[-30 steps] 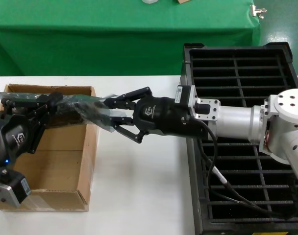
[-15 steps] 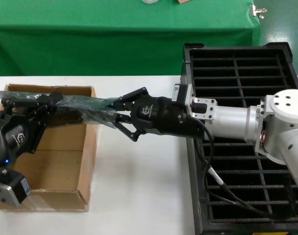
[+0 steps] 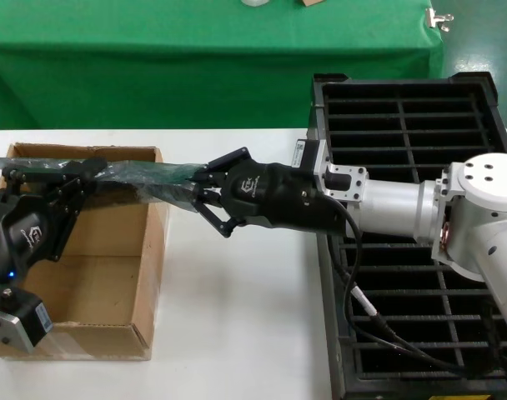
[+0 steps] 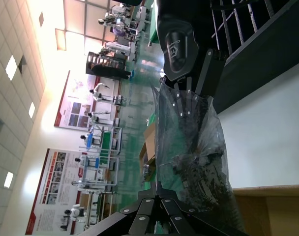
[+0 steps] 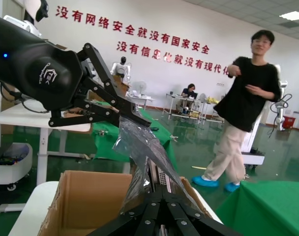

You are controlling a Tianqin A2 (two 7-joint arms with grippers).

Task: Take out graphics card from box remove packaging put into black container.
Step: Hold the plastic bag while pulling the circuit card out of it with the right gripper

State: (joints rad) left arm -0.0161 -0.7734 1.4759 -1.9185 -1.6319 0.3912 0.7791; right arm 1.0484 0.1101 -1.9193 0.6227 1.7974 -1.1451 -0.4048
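- writing: red chinese characters run across the far wall in the right wrist view, reading 没有网络安全就没有国家安全 and, below, 没有信息化就没有现代化; each gripper shell carries a small white logo, too small to read.
- one packaging (image 3: 141, 173), a crinkly grey bag, is stretched level above the far edge of the box (image 3: 112, 275), held at both ends.
- one graphics card, seen only as a dark shape inside the bag in the head and left wrist views (image 4: 196, 167); its green board cannot be made out.
- one box, brown cardboard and open-topped, sits at the table's (image 3: 237, 333) left edge, its inside bare as far as it shows.
- one black container (image 3: 420, 125) stands at the table's right edge, with two columns of narrow slots; the slots in view hold nothing.
- left gripper (image 3: 66, 179) is over the box's far left corner, jaws closed narrow on the bag's left end.
- right gripper (image 3: 199, 187) reaches across from the container side, just past the box's far right corner, jaws pinched on the bag's right end.
- one person (image 5: 245, 98) in a black top stands in the background of the right wrist view.
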